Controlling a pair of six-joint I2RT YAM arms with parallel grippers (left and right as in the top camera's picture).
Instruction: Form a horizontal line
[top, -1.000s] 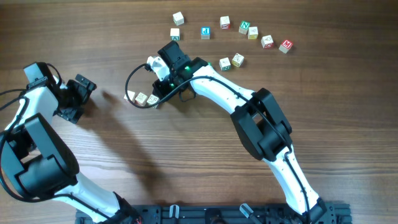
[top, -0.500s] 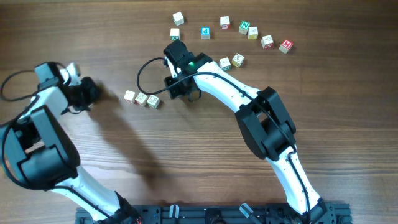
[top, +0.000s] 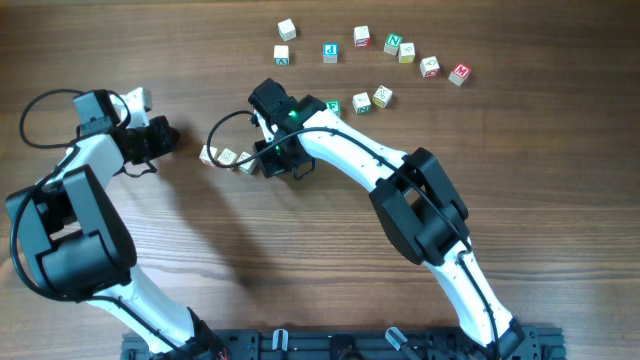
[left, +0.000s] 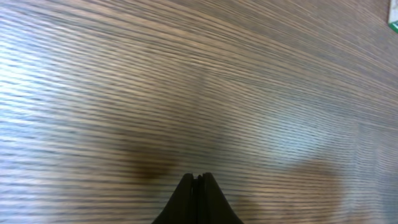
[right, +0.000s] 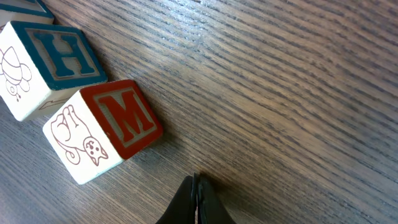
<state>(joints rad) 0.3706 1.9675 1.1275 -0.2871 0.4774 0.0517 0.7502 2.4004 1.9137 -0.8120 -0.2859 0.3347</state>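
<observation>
Three pale letter cubes form a short row (top: 228, 157) on the wooden table, touching edge to edge and slanting slightly down to the right. In the right wrist view its end cube shows a red M (right: 112, 127), and the one beside it a teal H (right: 50, 62). My right gripper (top: 270, 165) (right: 196, 180) is shut and empty, tips low over the wood just right of the M cube, apart from it. Left of the row, a short gap away, my left gripper (top: 170, 136) (left: 198, 179) is shut with nothing in it.
Several loose letter cubes lie scattered in an arc at the back, from a white one (top: 287, 29) to a red-marked one (top: 460, 73). A blue-lettered cube (top: 330, 52) is among them. Three more (top: 362, 102) sit close behind the right arm.
My left gripper has shut and swung right toward the row's left end. My right gripper moved away, then came back down beside the row's right end.
</observation>
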